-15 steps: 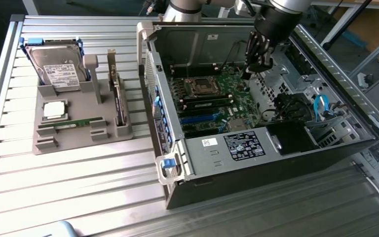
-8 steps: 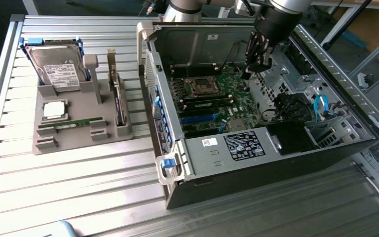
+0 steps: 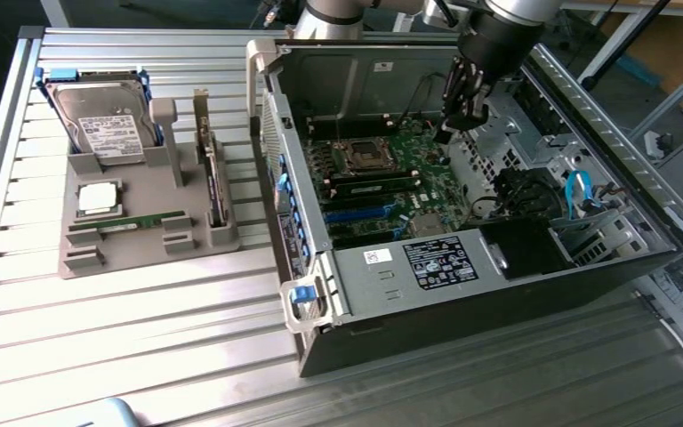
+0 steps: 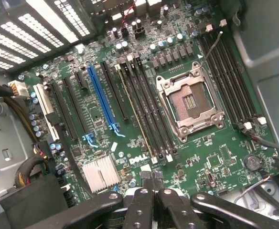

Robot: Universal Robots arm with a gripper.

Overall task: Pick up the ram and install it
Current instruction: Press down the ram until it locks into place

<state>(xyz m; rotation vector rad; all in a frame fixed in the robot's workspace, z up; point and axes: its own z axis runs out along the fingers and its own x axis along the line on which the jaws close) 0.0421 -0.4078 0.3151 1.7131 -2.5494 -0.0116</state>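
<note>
We see a big metal desk (image 3: pixel 140 338) with ribs. On it lies an open computer case (image 3: pixel 354 62) on its side, so the green board (image 4: pixel 216 157) inside faces up and is easy to reach.

At the case's 9 o'clock sits a grey holder (image 3: pixel 140 258). It keeps each part in its own slot, ready to be picked up. The ram (image 3: pixel 128 220) lies flat there, we think, at about 6 o'clock from the hard drive (image 3: pixel 104 124). A thin green stick (image 4: pixel 135 117) also stands in one board slot, and we cannot tell if it is another ram.

The arm reaches down into the case from 12 o'clock, with the wrist pointing at the board. The claw (image 3: pixel 461 120) hangs over the slots with its tips pressed together and nothing between them.
</note>
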